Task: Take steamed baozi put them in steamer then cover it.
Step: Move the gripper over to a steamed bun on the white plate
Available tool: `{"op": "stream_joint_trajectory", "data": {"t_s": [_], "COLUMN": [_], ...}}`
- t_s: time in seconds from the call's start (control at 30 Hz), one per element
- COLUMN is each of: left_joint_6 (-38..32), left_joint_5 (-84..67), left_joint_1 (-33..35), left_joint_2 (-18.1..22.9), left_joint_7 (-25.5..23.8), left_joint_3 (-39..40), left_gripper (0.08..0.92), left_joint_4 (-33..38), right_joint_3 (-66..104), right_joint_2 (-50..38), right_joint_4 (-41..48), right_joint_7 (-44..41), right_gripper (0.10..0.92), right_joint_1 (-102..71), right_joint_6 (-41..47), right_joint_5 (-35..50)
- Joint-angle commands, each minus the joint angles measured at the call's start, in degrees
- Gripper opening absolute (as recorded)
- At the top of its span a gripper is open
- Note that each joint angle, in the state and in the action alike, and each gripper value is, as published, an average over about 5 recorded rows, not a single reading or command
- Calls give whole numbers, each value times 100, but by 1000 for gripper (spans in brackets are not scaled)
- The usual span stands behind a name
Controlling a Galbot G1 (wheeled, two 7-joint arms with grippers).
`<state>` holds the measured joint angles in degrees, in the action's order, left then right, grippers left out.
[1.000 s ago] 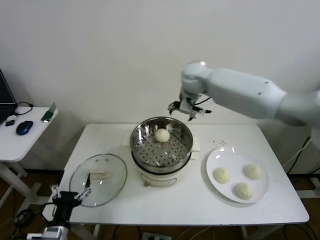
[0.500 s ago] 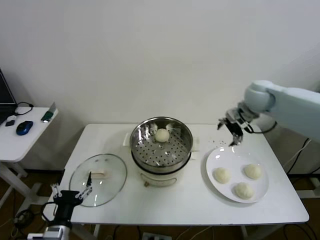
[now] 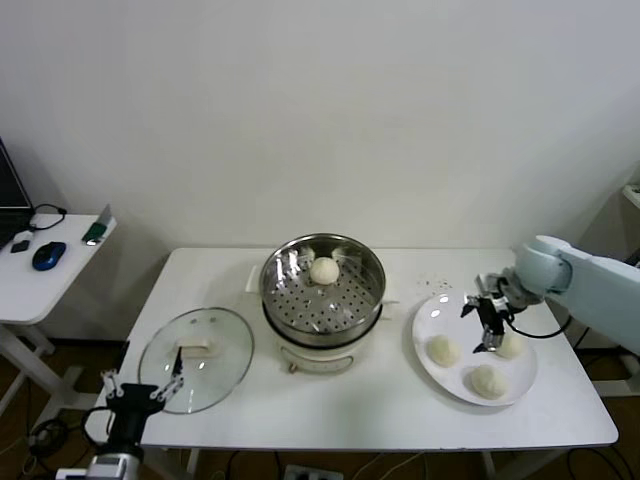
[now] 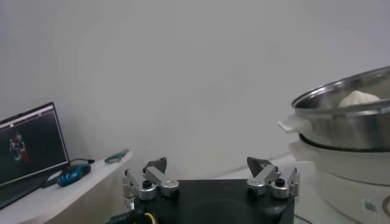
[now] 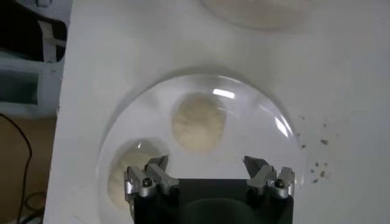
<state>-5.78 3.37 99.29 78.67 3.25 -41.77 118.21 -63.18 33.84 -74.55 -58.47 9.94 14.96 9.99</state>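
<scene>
- Steamed baozi: 1 bun (image 3: pixel 324 270) sits in the steamer (image 3: pixel 322 288), well to the left of the right pincer; 3 more lie on the white plate (image 3: pixel 437 318).
- Right pincer (image 3: pixel 486 322) hangs over the plate with fingers spread wide and nothing held; 1 plate bun (image 5: pixel 198 122) lies just ahead of its tips.
- Cover (image 3: pixel 196 358) rests flat on the tabletop (image 3: pixel 380 400), left of the steamer.
- Left pincer (image 3: pixel 140 391) waits at the front-left tabletop edge beside the cover, fingers apart, empty.

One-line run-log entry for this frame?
right tool: open, over plate | baozi: one in steamer | cover: on table | left tool: open
</scene>
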Motion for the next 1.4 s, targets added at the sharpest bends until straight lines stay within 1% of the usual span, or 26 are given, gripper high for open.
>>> {"op": "stream_joint_trajectory", "data": {"t_s": [0.03,0.4,0.9,1.23,1.4], "left_joint_6": [0,38,38,52,32], "left_joint_5": [-2,2,-15,-16,-18], "left_joint_1": [8,-16,-43,-31,-1], "left_joint_2": [-3,-26,3,15,30], "left_joint_7": [7,4,7,-14,-10], "left_joint_3": [-3,5,-23,-17,-14], "left_gripper": [823,823,823,823,823], "left_joint_4": [-14,-50,-79,-73,-76], "right_joint_3": [485,232,-141,-247,-370], "right_joint_2": [256,925,1165,1160,1084], "right_joint_4": [368,850,1128,1099,1001], "right_joint_7": [39,13,-95,-107,-89], "right_gripper": [823,823,819,699,672], "right_joint_1": [-696,-541,-353,-270,-66], "right_joint_6": [177,141,65,33,52], "right_joint_5": [-50,2,-8,35,148]}}
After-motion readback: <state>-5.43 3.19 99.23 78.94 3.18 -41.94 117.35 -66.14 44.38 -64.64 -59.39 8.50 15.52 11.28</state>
